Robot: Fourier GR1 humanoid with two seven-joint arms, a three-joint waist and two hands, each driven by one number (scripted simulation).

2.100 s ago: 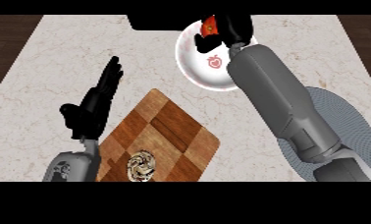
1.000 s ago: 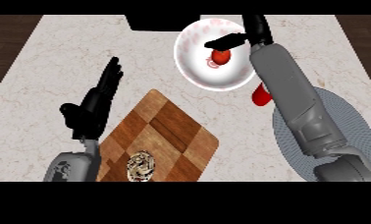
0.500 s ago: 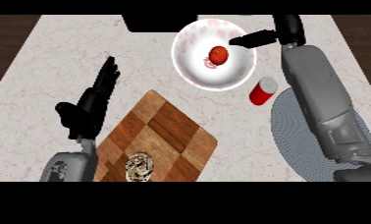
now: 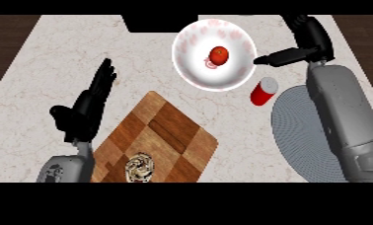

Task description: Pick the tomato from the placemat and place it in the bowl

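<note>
The red tomato (image 4: pixel 218 55) lies inside the white bowl (image 4: pixel 193 68) at the counter's far middle. My right hand (image 4: pixel 310 41) is to the right of the bowl, open, with its thumb pointing left toward the rim and nothing held. The grey round placemat (image 4: pixel 295 130) lies on the right, partly hidden under my right forearm. My left hand (image 4: pixel 91 100) rests open at the left, fingers pointing up, beside the wooden board.
A red can (image 4: pixel 264 91) stands between the bowl and the placemat. A wooden cutting board (image 4: pixel 160 140) lies at the lower middle with a round brownish item (image 4: pixel 140 167) on its near end. A dark object (image 4: pixel 157 21) sits at the counter's back edge.
My right hand has let go of the tomato in the bowl and pulled away to the right. The red can, once hidden by the arm, now shows. The left hand stayed still.
</note>
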